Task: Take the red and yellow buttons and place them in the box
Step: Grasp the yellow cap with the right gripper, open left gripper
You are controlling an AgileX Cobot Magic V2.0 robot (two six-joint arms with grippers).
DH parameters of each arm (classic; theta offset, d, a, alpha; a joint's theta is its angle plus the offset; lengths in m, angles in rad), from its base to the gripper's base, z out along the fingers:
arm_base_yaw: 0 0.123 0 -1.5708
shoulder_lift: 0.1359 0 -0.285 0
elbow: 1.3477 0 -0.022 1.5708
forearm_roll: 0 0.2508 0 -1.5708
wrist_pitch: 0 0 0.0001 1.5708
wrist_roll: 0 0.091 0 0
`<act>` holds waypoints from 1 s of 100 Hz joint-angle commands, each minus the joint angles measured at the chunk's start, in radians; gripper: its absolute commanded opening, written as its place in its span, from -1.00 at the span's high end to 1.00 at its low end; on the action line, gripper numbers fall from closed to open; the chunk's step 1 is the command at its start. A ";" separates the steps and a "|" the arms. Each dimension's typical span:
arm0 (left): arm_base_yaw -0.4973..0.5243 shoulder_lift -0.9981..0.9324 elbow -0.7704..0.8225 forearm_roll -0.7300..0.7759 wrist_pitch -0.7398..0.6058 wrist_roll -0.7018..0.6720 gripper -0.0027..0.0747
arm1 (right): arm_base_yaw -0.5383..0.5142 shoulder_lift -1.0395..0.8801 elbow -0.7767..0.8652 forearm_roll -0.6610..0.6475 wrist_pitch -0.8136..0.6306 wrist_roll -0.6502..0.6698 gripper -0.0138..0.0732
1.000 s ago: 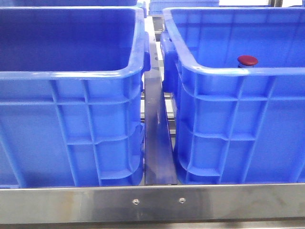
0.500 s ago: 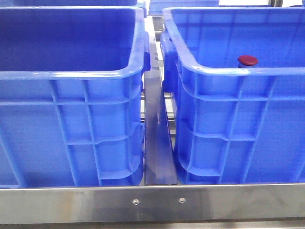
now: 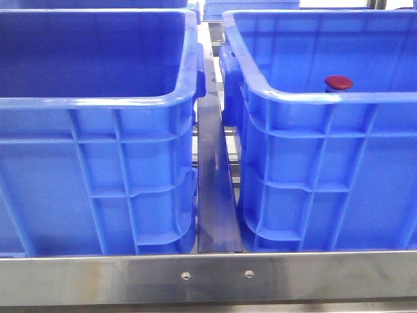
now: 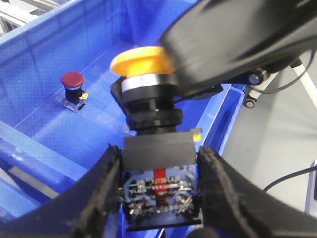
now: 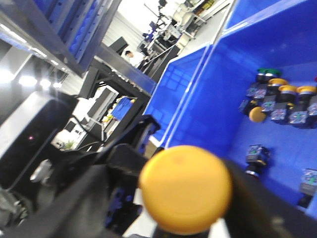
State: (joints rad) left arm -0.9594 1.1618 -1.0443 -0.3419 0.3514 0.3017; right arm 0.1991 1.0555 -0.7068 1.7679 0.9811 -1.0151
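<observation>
Nothing in the front view has changed over the last second: the red button [image 3: 338, 82] sits unmoved in the blue crate [image 3: 326, 163] toward the bench's right edge. The left tool [image 4: 161, 198] grips the yellow button [image 4: 143, 62] by its body above that crate. The right tool [image 5: 185, 208] seems closed around the same yellow cap, so a handover looks likely.

A factory-like workshop: blue plastic crates [image 3: 98, 130] on a steel frame [image 3: 208, 277], metal shelving [image 5: 59, 34] and machinery behind.
</observation>
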 commanded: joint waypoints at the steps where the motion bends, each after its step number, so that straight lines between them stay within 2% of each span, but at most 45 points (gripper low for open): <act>1: -0.008 -0.024 -0.036 -0.014 -0.069 -0.001 0.98 | 0.001 -0.009 -0.036 0.151 0.027 -0.004 -0.06; 13: -0.008 -0.024 -0.036 -0.014 -0.069 -0.001 0.98 | 0.001 -0.009 -0.036 0.151 0.015 -0.004 0.23; 21: -0.008 -0.024 -0.036 -0.014 -0.067 -0.001 0.95 | 0.001 -0.009 -0.036 0.151 0.011 -0.004 0.31; 25: -0.008 -0.024 -0.036 -0.014 -0.063 0.000 0.86 | 0.001 -0.009 -0.036 0.151 0.008 -0.004 0.31; 28: -0.008 -0.024 -0.036 -0.011 -0.061 0.000 0.76 | 0.001 -0.009 -0.036 0.151 0.006 -0.004 0.31; 35: -0.008 -0.026 -0.036 -0.004 -0.061 0.000 0.40 | 0.001 -0.009 -0.036 0.151 -0.003 -0.004 0.31; 40: -0.008 -0.026 -0.036 -0.002 -0.061 0.000 0.02 | 0.001 -0.009 -0.036 0.151 -0.015 -0.010 0.31; 47: -0.003 -0.026 -0.036 -0.002 -0.061 0.000 -0.41 | 0.001 -0.009 -0.036 0.151 -0.034 -0.020 0.31; 54: 0.007 -0.026 -0.036 0.002 -0.047 0.000 -0.64 | 0.001 -0.009 -0.036 0.151 -0.050 -0.029 0.31; 76: 0.104 -0.047 -0.028 0.002 -0.013 -0.022 -0.67 | -0.032 -0.009 -0.036 0.151 -0.109 -0.098 0.31; 100: 0.328 -0.178 0.040 0.002 -0.009 -0.035 -0.67 | -0.143 -0.009 -0.036 0.151 -0.114 -0.178 0.31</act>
State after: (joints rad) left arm -0.7078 1.0540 -0.9992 -0.3314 0.4020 0.2804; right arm 0.0941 1.0614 -0.7068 1.7648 0.8372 -1.1481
